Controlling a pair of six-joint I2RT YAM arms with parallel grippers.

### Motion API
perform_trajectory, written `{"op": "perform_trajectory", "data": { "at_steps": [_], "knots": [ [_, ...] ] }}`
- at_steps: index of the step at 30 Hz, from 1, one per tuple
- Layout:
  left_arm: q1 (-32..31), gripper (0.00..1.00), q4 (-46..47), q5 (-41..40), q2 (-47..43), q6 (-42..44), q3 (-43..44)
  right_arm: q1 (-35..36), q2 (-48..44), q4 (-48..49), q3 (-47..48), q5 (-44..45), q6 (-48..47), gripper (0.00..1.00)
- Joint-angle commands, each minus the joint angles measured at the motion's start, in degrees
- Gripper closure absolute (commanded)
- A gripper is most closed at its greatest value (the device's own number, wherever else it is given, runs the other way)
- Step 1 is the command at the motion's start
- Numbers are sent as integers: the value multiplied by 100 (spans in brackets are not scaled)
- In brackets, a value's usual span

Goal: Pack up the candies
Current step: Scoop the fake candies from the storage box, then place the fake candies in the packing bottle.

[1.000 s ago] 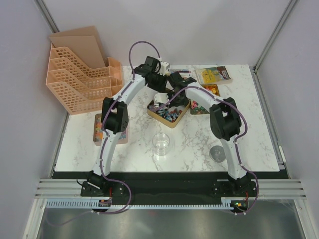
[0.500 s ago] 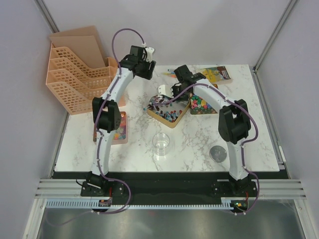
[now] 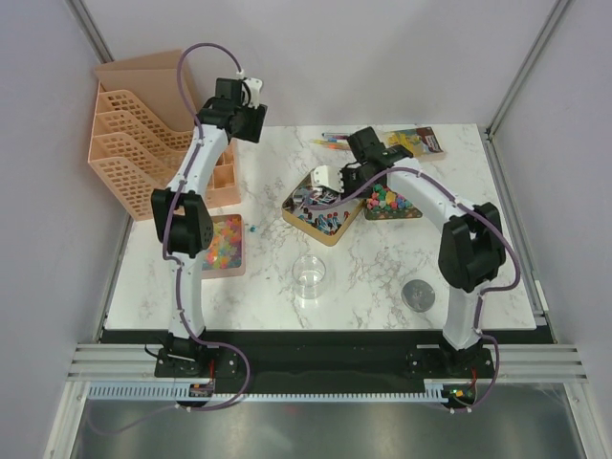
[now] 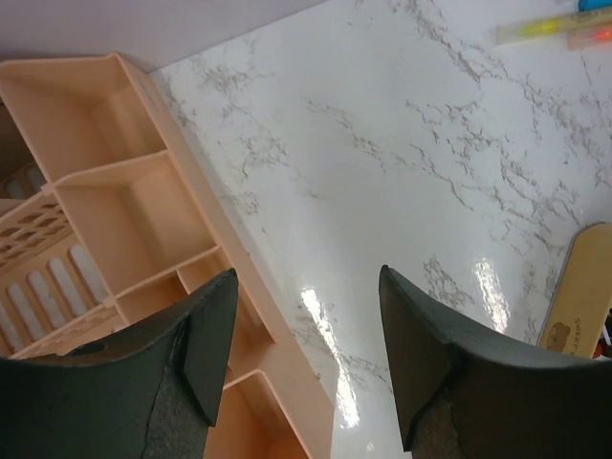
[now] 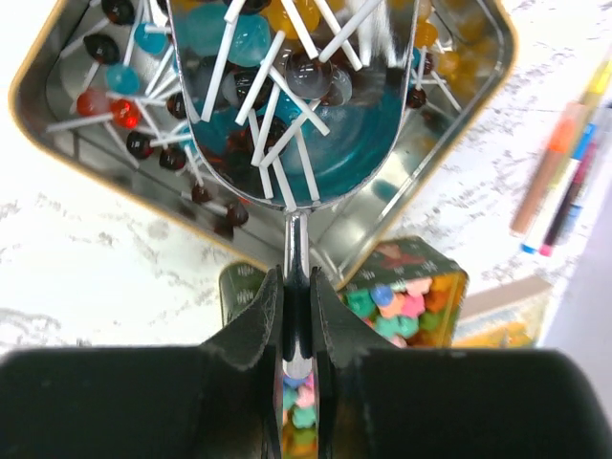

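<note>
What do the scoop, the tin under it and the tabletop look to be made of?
Scoop: likely polished metal, mirroring the lollipops in it. Tin: sheet metal, silvery inside, gold rim. Tabletop: glossy white with grey veins; marble or a marble-look laminate, cannot tell.

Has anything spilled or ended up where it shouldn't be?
One small blue candy lies loose on the table, just right of the pink tray. It looks spilled.

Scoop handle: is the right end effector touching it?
Touching. The right wrist view shows the right end effector clamped on the scoop handle, no gap.
</note>
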Motion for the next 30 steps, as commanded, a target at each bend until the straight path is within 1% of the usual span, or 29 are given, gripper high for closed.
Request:
{"op": "perform_trajectory", "data": {
  "at_steps": [1,2,5,7,13,17,24,30],
  "knots": [
    [-72,33,31,-77,-407,251,-363,-11,-767,-176,-103,26,-624,100],
    [-72,34,31,-243,-486,233,-442,-11,-942,-377,-173,61,-730,100],
    [-72,34,5,-279,-583,242,-636,-11,-1233,-852,-305,123,-1065,100],
    [-72,33,5,-358,-610,285,-645,15,-1478,-1020,-437,158,-1276,100],
    [-72,33,-4,-543,-654,374,-575,322,-2050,-1539,-1034,667,-1794,100],
    [-72,33,-4,-534,-742,365,-583,542,-2262,-1741,-1254,879,-1865,100],
    [-72,33,5,-552,-900,233,-820,990,-2332,-1900,-1228,1257,-1751,100],
    [-72,32,-4,-666,-1049,224,-961,1412,-2315,-2032,-1246,1872,-1698,99]
  ]
}}
